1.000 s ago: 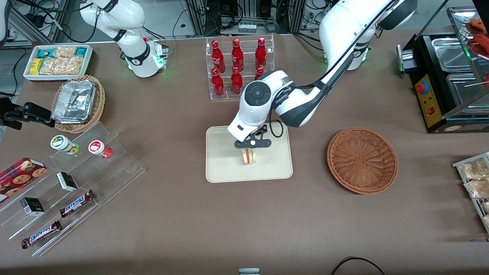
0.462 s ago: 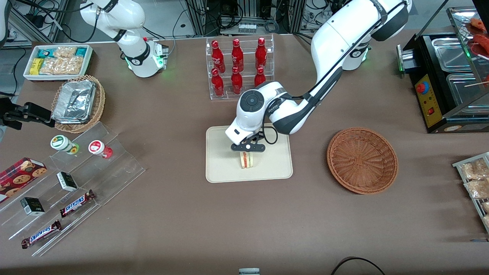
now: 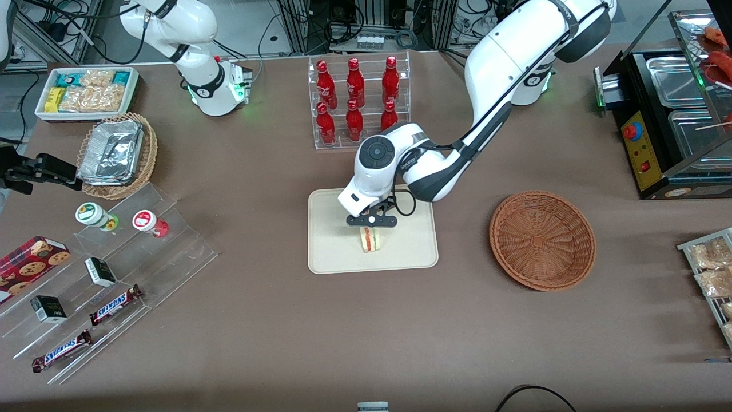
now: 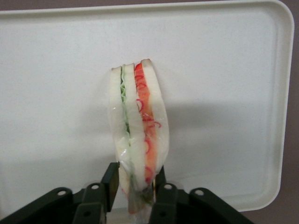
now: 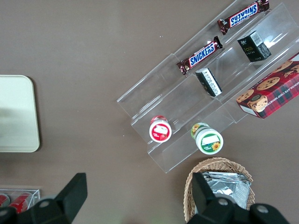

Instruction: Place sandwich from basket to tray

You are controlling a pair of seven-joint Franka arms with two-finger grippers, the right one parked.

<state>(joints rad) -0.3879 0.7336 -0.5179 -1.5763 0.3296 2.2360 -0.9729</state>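
The sandwich (image 3: 370,240), a clear-wrapped pale wedge with a red-orange and green stripe, stands on edge on the cream-beige tray (image 3: 337,252) near its middle. My gripper (image 3: 370,226) is right above it, opening at the sandwich's upper end. In the left wrist view the fingers (image 4: 113,179) stand on both sides of the sandwich (image 4: 138,135), with the tray (image 4: 224,70) under it. The reddish-brown round basket (image 3: 542,240) sits empty beside the tray, toward the working arm's end of the table.
A clear rack of red bottles (image 3: 354,103) stands farther from the front camera than the tray. A stepped acrylic shelf with snacks (image 3: 108,257), an oval wicker basket with foil containers (image 3: 117,154) and a white tub (image 3: 86,91) lie toward the parked arm's end. A black food warmer (image 3: 669,114) is at the working arm's end.
Over the last second my gripper has come down over the tray with the sandwich and shifted slightly toward the parked arm's end. In the last half second it has hardly moved.
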